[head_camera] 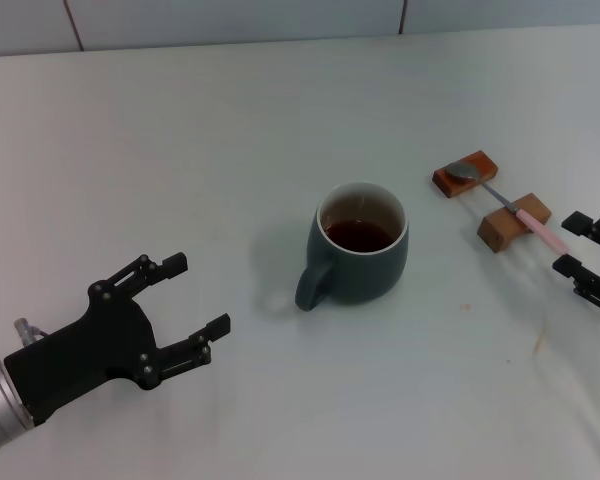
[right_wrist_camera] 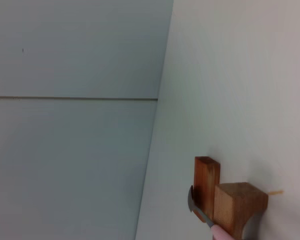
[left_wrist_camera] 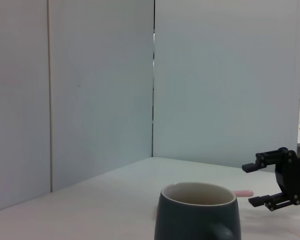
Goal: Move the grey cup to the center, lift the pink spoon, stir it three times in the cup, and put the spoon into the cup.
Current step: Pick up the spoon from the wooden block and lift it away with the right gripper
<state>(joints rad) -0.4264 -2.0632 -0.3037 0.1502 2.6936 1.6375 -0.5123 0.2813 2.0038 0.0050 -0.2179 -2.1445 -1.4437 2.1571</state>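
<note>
A broad white table (head_camera: 230,130) fills the scene, backed by pale grey wall panels (left_wrist_camera: 90,90) that meet in a corner behind it. Low on the robot's left, the black left gripper (head_camera: 195,305) hovers over the tabletop with its two fingers spread wide apart and nothing between them, pointing toward the middle of the table and well apart from the mug. That mug, the rounded dark blue-grey ceramic grey cup (head_camera: 360,245), stands upright near the center of the table, its loop handle turned toward the left gripper, its pale inner wall ringing dark brown liquid. On the robot's right edge the black right gripper (head_camera: 580,245) sits just beside the handle end of the spoon, its fingers parted and gripping nothing; the left wrist view shows it beyond the cup with the same open gap. Between the cup and that gripper lie two small brown wooden blocks (head_camera: 465,174), set apart from each other, the farther one reddish, the nearer one lighter. Across them rests the slim pink spoon (head_camera: 510,208), its grey metal bowl lying on the farther block, its thin neck bridging the gap and its pale pink handle crossing the nearer block, the handle tip reaching toward the right gripper.
</note>
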